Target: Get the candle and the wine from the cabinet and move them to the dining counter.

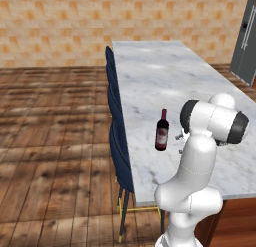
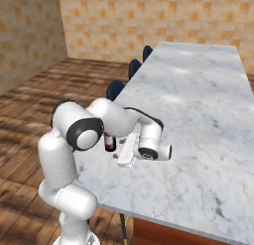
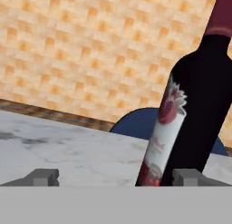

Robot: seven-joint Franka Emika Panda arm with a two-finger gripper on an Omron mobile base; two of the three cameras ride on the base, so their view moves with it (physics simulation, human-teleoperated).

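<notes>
While the wine (image 1: 161, 130) stands upright on the dining counter (image 1: 165, 76), the views read so:
Left base view: wine near the counter's left edge, beside a blue chair (image 1: 117, 141); wood floor, tiled wall.
Right base view: gripper (image 2: 126, 153) low beside the bottle.
Hand view: fingers (image 3: 43, 177) spread apart, holding nothing.
Handling: likely heavy, rigid, slick, fragile; grip the lower body.

Wine (image 2: 109, 142) mostly behind arm

Wine on the counter, close before the hand

The wine (image 3: 199, 96) stood on the marble counter (image 3: 68, 146), leaning in frame, just ahead of the right fingertip (image 3: 188, 177); a blue chair (image 3: 136, 123) showed behind.
</notes>
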